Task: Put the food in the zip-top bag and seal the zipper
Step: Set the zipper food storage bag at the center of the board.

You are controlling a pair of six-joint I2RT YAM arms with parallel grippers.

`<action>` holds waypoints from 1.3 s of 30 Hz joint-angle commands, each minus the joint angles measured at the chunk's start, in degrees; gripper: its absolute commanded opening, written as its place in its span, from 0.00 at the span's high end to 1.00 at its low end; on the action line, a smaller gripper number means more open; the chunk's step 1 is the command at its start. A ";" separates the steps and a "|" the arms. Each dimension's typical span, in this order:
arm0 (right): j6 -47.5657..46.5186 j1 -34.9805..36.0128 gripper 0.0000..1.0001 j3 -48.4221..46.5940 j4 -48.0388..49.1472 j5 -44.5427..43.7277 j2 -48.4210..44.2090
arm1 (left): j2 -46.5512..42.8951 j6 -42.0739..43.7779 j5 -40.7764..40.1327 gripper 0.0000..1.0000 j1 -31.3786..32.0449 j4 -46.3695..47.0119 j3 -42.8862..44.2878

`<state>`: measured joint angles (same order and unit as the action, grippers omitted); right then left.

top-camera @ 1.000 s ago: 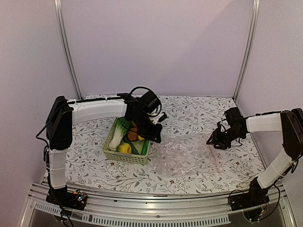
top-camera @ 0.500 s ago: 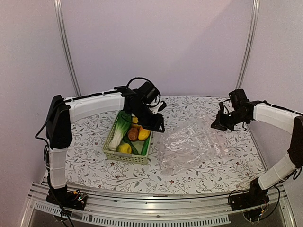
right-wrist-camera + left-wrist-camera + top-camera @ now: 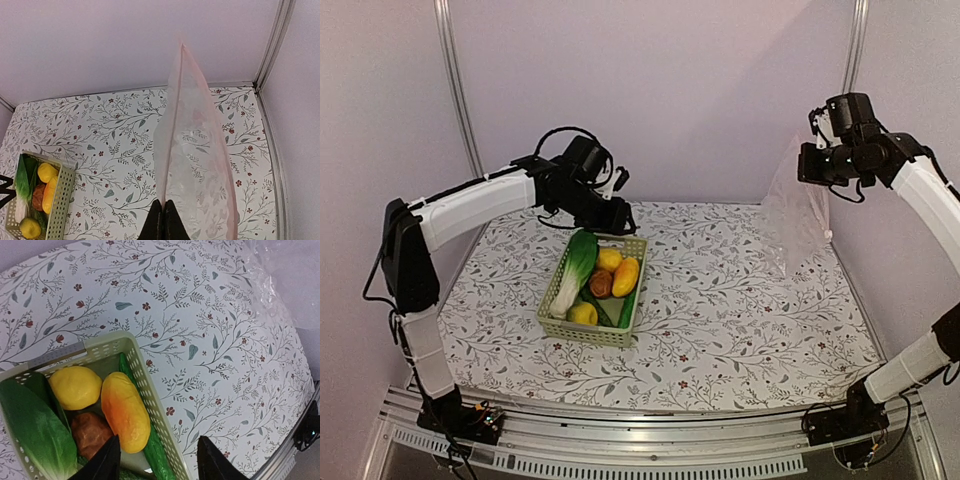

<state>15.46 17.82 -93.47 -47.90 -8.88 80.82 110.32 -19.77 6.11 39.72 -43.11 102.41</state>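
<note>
The food lies in a pale green basket (image 3: 592, 290): a lemon (image 3: 75, 386), an orange-yellow oblong piece (image 3: 125, 410), a reddish-brown round one (image 3: 90, 432), a leafy green (image 3: 35, 425) and a cucumber (image 3: 155, 455). My left gripper (image 3: 157, 462) hovers open above the basket's far corner, holding nothing. It shows in the top view (image 3: 620, 215) too. High at the back right, my right gripper (image 3: 164, 220) is shut on the zip-top bag (image 3: 195, 165). The bag hangs off the table (image 3: 798, 225). Its pinkish zipper (image 3: 172, 130) runs away from the fingertips.
The flowered tablecloth (image 3: 720, 310) covers the table. Metal frame posts (image 3: 845, 90) stand at the back corners against purple walls. A second lemon (image 3: 583, 314) sits at the basket's near end. The basket also shows in the right wrist view (image 3: 62, 200).
The right gripper shut on the bag and lifted it from the table to high at the back right. The left gripper opened and rose back from the basket.
</note>
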 commanded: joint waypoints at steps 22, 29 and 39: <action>3.94 22.82 0.68 7.64 6.92 18.74 18.61 | -2.45 -22.96 18.05 0.43 0.68 30.62 -20.72; 1.67 25.32 0.68 10.75 3.03 6.90 15.61 | -6.06 -19.10 14.00 0.45 -0.24 26.92 -20.63; 0.73 31.13 0.63 14.36 -0.24 -12.20 20.83 | -13.71 -12.16 -4.28 0.43 -0.56 17.04 -18.58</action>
<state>16.67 46.96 -80.34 -46.59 -12.19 98.83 100.31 -36.38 12.01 39.79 -20.40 82.37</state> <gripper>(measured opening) 0.340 0.555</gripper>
